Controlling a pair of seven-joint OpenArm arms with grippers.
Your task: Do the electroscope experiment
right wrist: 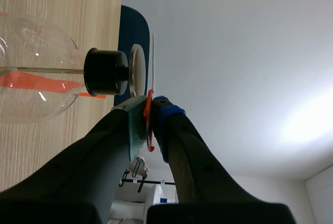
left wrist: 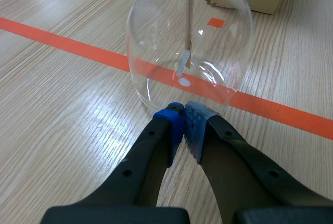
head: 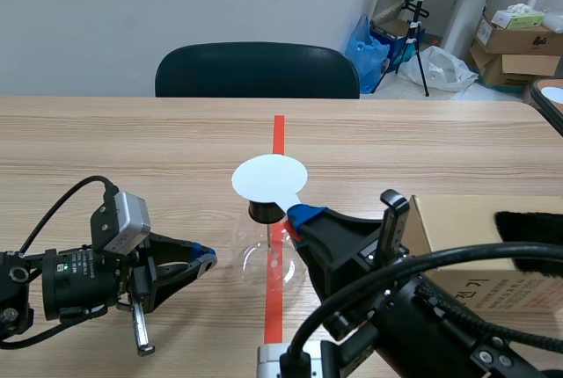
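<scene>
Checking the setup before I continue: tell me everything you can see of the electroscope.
The electroscope is a clear round glass flask standing upright on the orange tape line, closed by a black stopper with a metal disc on top. A thin rod hangs inside, ending in a pale strip. The left gripper, jaws shut, sits at its base. A white plate hovers just above.

white disc [head: 269,177] over black-stoppered glass flask [head: 261,261]
</scene>
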